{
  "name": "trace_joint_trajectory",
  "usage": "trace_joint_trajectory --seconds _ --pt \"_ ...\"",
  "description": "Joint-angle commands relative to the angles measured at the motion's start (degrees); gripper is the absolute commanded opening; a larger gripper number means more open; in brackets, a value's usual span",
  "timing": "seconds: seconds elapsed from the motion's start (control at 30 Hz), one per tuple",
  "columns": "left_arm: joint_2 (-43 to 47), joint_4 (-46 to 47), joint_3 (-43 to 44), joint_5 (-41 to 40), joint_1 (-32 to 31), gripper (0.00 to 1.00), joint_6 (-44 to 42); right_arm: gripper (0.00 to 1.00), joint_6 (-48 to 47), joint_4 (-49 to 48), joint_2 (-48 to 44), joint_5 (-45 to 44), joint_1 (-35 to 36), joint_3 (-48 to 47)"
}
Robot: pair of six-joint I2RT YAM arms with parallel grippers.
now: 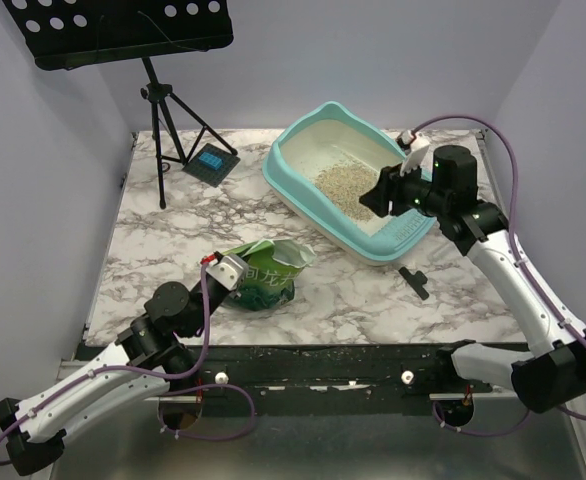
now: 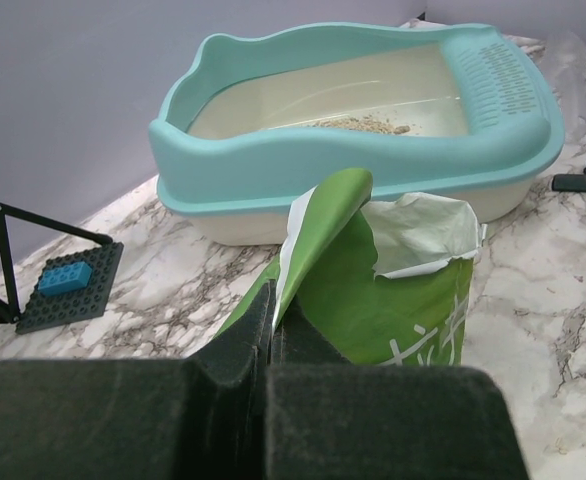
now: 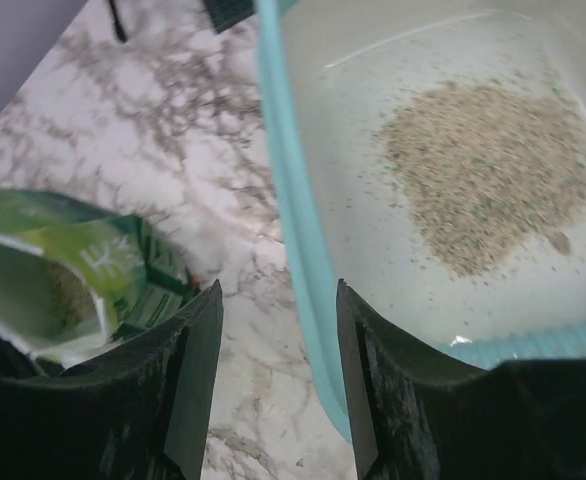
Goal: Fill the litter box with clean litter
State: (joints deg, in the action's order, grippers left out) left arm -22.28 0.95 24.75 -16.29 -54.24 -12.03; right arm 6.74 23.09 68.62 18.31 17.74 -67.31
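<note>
Now, litter box (image 1: 405, 236): far right part of the surface.
green bag (image 1: 263, 275): middle of the surface, mouth open.
clean litter (image 1: 345, 183): small pile inside the litter box.
left pincer (image 2: 271, 330): clenched on the green bag's edge.
right pincer (image 3: 278, 295): released, empty, above the litter box rim.

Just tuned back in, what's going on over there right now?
The left end effector is shut on the torn top edge of the green bag, which sits a little apart from the litter box. The right end effector is open and empty, above the box's rim. A small pile of litter lies inside, but most of the box floor is bare, so filling looks far from done.
</note>
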Motion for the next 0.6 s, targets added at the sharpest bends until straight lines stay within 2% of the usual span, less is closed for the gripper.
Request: trace_joint_trajectory --seconds 0.0,0.23,0.37,0.43,0.57 --pt "0.7 2.4 3.0 -4.2 -0.1 0.00 -1.2 0.58 -10.4 1.1 1.4 18.8 1.8 -0.4" --pt "5.0 2.7 3.6 -4.5 0.6 0.00 -0.4 0.61 -17.1 -6.4 2.9 36.8 4.2 7.3" --pt "8.7 5.0 2.6 -2.9 1.3 0.00 0.6 0.61 -24.8 -7.4 3.5 41.7 9.4 10.9" --pt "10.1 5.7 2.0 -2.6 1.5 0.00 1.2 0.62 -27.1 -12.3 2.8 42.0 11.8 15.1" --pt "10.4 5.9 2.1 -2.2 1.9 0.00 2.2 0.63 -23.8 -28.4 2.4 40.7 13.1 21.3"
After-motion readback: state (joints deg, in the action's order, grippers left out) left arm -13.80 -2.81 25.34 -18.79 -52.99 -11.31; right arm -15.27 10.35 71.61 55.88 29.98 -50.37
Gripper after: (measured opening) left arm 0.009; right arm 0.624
